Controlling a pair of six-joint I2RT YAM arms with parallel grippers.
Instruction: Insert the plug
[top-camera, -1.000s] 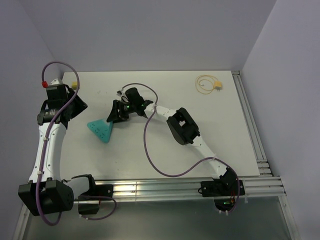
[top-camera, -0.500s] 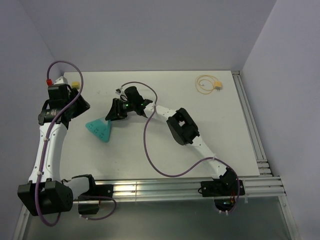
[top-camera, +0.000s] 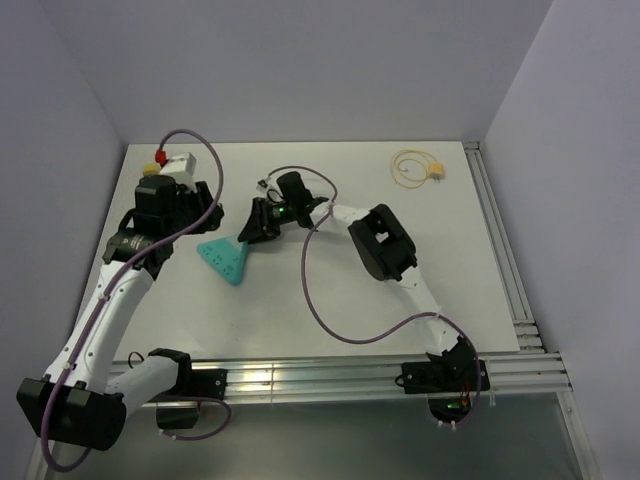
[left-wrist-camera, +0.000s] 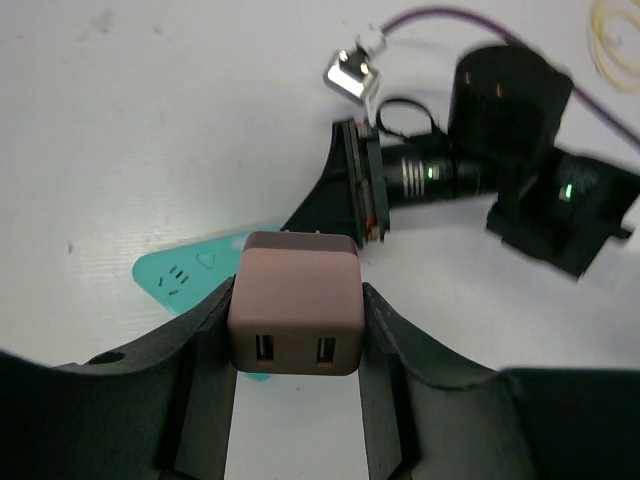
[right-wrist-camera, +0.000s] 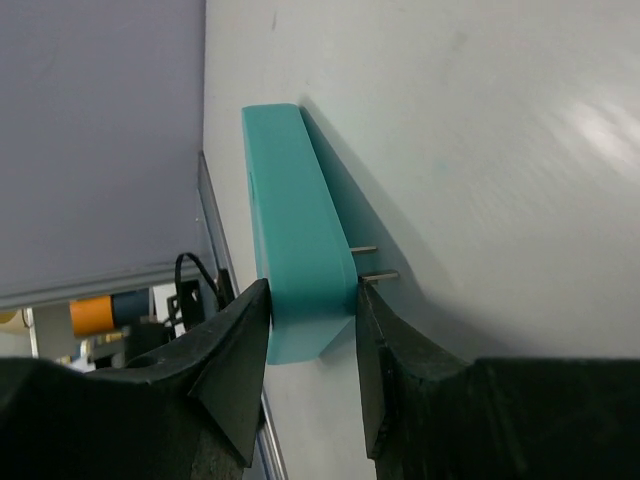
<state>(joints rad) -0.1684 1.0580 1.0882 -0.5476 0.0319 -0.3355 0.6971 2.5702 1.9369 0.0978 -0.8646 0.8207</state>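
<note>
The plug (left-wrist-camera: 295, 300) is a mauve cube charger with two USB ports facing the left wrist camera. My left gripper (left-wrist-camera: 297, 335) is shut on its sides and holds it well above the table, left of the teal socket block (top-camera: 225, 262). From above, that gripper (top-camera: 195, 215) hides the plug. My right gripper (top-camera: 252, 228) is shut on the block's far corner. In the right wrist view its fingers (right-wrist-camera: 310, 300) pinch the block (right-wrist-camera: 295, 220) across its thickness. Two thin metal pins (right-wrist-camera: 372, 263) stick out of the block on the side facing the table.
A small yellow connector on a coiled pale cable (top-camera: 415, 170) lies at the far right of the table. Purple arm cables (top-camera: 320, 320) loop over the middle. Aluminium rails (top-camera: 505, 260) run along the right and near edges. Walls close in the back and the sides.
My left arm has swung right from the far-left corner to beside the teal block. My right gripper has closed on the block, and the two have shifted slightly right.
</note>
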